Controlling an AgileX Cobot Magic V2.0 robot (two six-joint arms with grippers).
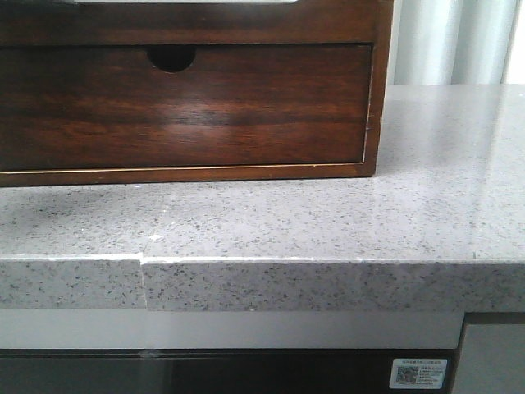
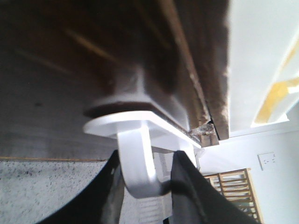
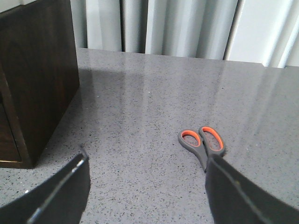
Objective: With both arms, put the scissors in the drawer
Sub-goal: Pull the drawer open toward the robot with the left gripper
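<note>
The scissors (image 3: pixel 203 142), grey with orange-lined handle loops, lie flat on the grey speckled counter. My right gripper (image 3: pixel 147 161) is open just above the counter. Its right finger (image 3: pixel 233 191) covers the blades, and the handles show beyond it. My left gripper (image 2: pixel 147 161) is shut on a white looped handle (image 2: pixel 138 158) fixed to the dark-brown drawer front (image 2: pixel 70 70). In the front view only a dark band of that drawer (image 1: pixel 189 23) shows at the top edge, under a pale strip. Neither gripper shows there.
A lower drawer with a semicircular finger notch (image 1: pixel 171 56) fills the wooden cabinet's front. The cabinet's side (image 3: pixel 37 74) stands left of the scissors. The counter's front edge (image 1: pixel 262 283) has a seam. Pale curtains (image 3: pixel 187 28) hang behind the counter.
</note>
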